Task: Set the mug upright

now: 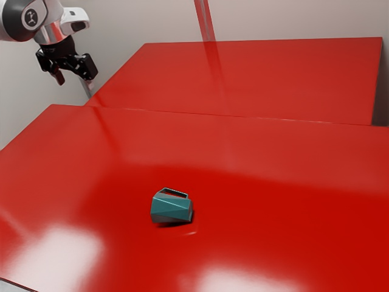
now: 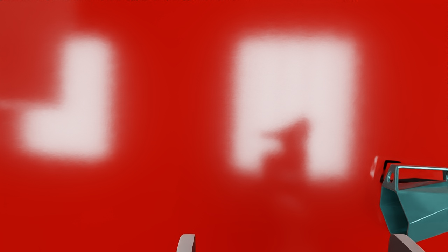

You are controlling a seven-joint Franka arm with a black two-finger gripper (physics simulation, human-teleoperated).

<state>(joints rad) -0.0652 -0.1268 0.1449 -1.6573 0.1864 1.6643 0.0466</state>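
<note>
The black gripper [image 1: 74,79] hangs in the air at the exterior view's upper left, well away from the mug. A teal faceted mug [image 1: 171,208] lies on its side on the red table [image 1: 273,176], its handle on the upper side. In the wrist view the mug [image 2: 420,210] is partly cut off by the picture's edge; its open mouth and a strip handle can be seen. The gripper [image 2: 292,243] is open, its fingertips wide apart with nothing between them, one tip overlapping the mug's edge in the picture.
A second red surface [image 1: 255,79] adjoins the table at the back, with a post [image 1: 205,21] against the wall behind it. Bright light reflections and a shadow lie on the glossy tabletop.
</note>
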